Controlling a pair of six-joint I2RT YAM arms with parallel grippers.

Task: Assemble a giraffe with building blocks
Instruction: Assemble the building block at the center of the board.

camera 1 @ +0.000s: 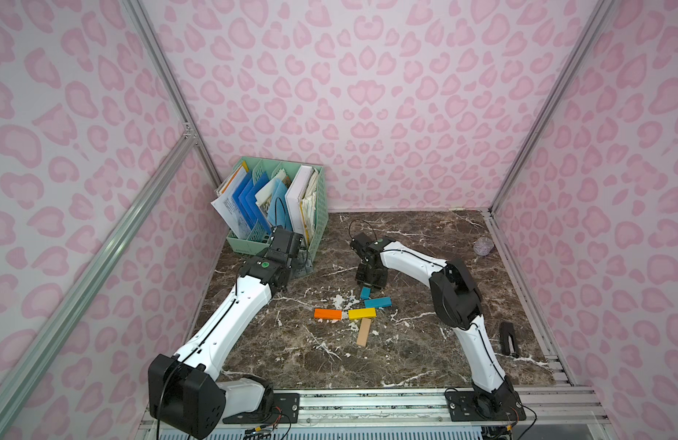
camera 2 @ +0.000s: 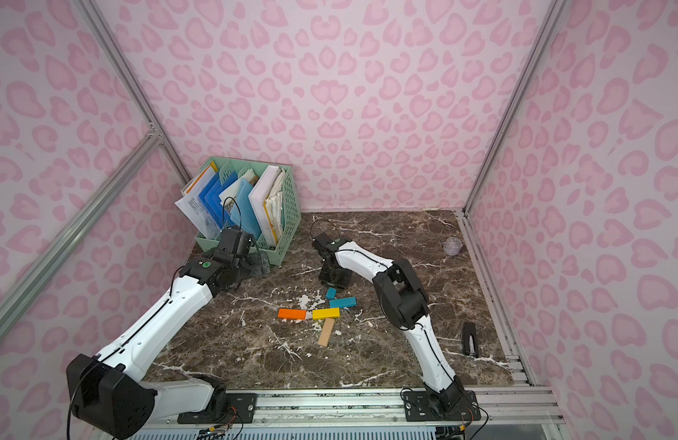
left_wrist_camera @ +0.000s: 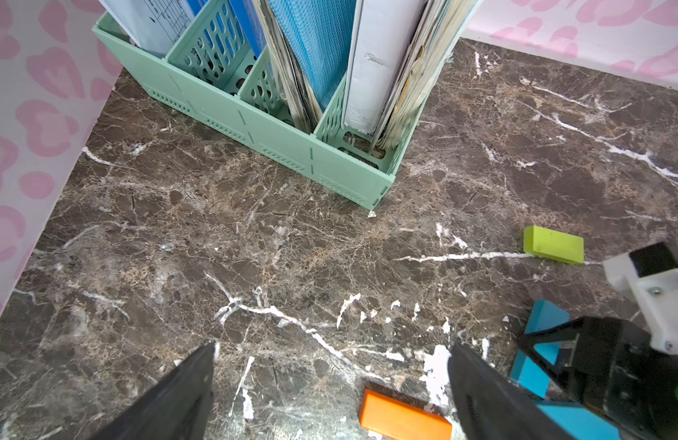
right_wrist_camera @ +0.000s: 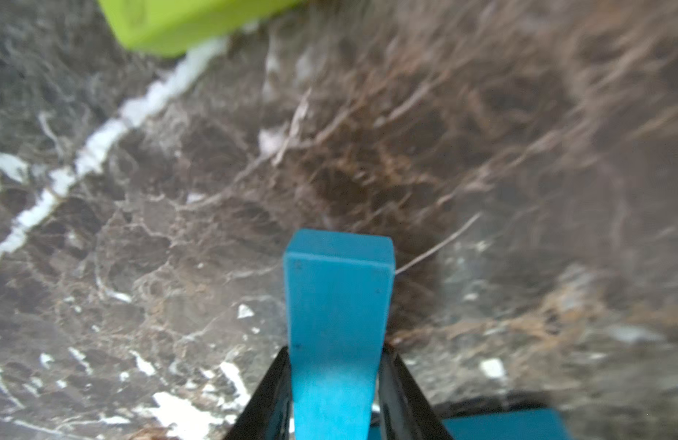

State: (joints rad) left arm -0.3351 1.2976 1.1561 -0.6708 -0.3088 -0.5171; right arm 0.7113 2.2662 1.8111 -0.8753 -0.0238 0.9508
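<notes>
My right gripper (right_wrist_camera: 335,354) is shut on one end of a teal blue block (right_wrist_camera: 339,289), with a black finger pressed against each long side. In both top views this block (camera 1: 365,292) pokes out below the right gripper (camera 1: 370,285). A second teal block (camera 1: 377,302), a yellow block (camera 1: 362,313), an orange block (camera 1: 327,314) and a tan block (camera 1: 364,332) lie flat close together. The lime-green block (left_wrist_camera: 553,244) lies just beyond the right gripper and is hidden in the top views. My left gripper (left_wrist_camera: 331,350) hangs open and empty near the orange block (left_wrist_camera: 404,417).
A mint-green file rack (camera 1: 314,213) full of folders and papers stands in the back left corner, close to my left wrist. A small black object (camera 1: 507,337) lies at the right edge. A clear ball (camera 1: 483,245) sits at the back right.
</notes>
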